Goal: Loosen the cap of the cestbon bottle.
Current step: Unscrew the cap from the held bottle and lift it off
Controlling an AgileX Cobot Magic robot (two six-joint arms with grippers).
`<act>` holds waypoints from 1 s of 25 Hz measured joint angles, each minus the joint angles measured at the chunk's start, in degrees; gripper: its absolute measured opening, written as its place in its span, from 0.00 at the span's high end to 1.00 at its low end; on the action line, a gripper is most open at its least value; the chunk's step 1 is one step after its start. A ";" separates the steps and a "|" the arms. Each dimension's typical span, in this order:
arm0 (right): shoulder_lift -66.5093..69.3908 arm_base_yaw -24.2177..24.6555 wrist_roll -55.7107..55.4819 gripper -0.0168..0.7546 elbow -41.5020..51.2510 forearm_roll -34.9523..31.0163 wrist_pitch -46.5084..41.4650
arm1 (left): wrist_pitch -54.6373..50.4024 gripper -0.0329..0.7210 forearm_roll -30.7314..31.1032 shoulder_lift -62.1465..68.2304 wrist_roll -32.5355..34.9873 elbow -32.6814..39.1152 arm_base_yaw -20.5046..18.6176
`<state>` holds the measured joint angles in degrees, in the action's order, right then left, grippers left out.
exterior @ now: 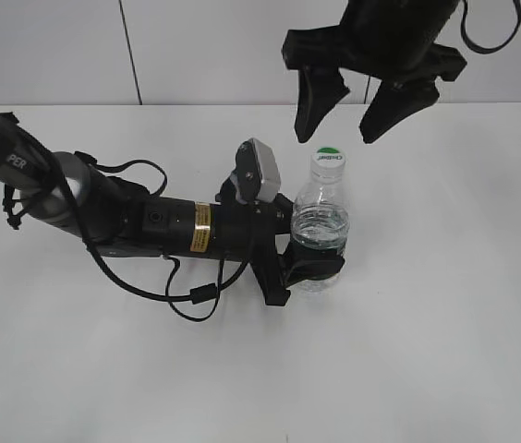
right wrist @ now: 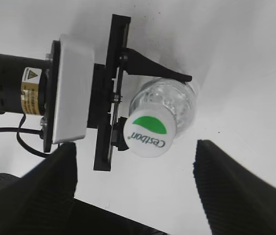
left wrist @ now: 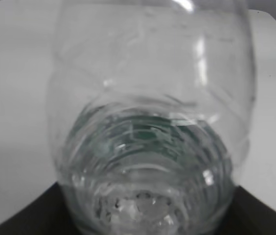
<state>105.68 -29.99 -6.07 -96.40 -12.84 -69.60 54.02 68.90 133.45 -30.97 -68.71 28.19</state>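
The cestbon bottle stands upright on the white table, clear with no label on its body. Its white cap with a green patch is on the neck. My left gripper is shut on the bottle's lower body from the left. The bottle fills the left wrist view. My right gripper hangs open above and slightly behind the cap, apart from it. In the right wrist view the cap shows from above, with the open right gripper fingers at both sides below it.
The left arm lies low across the table from the left edge, with a cable looping in front of it. A white wall stands behind the table.
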 joint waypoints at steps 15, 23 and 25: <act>5.45 0.00 -1.53 0.29 0.00 0.03 -0.06 | -0.02 0.41 0.00 0.00 0.00 0.00 0.00; 5.73 0.00 -1.62 0.56 0.00 0.14 -0.12 | -0.02 0.41 0.00 0.00 0.00 0.00 0.00; 5.73 0.00 -1.27 0.58 0.00 0.45 -0.12 | -0.02 0.41 0.00 0.00 0.00 0.00 0.00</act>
<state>111.41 -29.99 -7.34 -96.40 -12.38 -69.71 54.00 68.90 133.45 -30.97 -68.71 28.19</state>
